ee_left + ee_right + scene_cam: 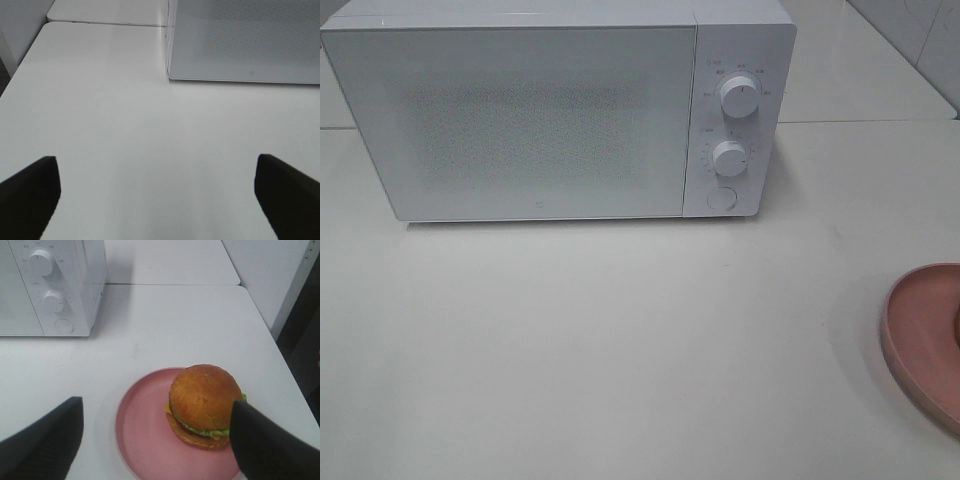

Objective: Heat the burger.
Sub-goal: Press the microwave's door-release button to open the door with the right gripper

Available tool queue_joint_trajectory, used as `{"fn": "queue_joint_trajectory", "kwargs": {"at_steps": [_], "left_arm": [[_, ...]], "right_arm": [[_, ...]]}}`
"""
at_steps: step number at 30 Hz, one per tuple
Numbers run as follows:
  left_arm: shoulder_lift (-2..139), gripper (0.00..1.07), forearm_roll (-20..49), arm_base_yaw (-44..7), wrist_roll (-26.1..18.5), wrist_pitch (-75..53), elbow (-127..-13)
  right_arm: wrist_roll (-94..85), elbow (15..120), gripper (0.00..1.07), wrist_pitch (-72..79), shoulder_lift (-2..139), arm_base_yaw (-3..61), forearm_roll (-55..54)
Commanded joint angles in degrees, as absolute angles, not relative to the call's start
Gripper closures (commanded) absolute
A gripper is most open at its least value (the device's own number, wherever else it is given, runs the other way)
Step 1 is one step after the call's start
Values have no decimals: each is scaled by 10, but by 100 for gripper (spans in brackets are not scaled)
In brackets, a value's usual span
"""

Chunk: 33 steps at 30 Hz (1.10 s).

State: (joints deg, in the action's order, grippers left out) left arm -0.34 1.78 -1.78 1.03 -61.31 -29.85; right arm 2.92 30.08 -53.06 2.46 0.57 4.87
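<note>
A boxy white microwave (540, 120), its door shut, fills the upper left of the high view, with bare white tabletop (620, 350) in front. The glossy golden-bunned burger (204, 405) sits on a round pink plate (925, 340) cut by the right edge. The left gripper (155, 167) and the right gripper (156, 407) both gape wide and hold nothing.

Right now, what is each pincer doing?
Left pincer: open, holding nothing.
Right pincer: open, not holding the round glossy golden-brown burger.

A plain white table (620, 340) butts against a second white table (850, 80) behind it, with a pale tiled wall (930, 30) at the far right, all evenly lit.
</note>
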Motion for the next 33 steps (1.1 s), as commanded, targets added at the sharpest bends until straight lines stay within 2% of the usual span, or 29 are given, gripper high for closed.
{"fn": "queue_joint_trajectory", "kwargs": {"at_steps": [1,33], "left_arm": [[-15,8,22,-15,11,-612,-297],[-15,8,22,-15,11,-612,-297]], "right_arm": [[35,307,31,-492,65,2,50],[37,307,31,-297,344,2,50]]}}
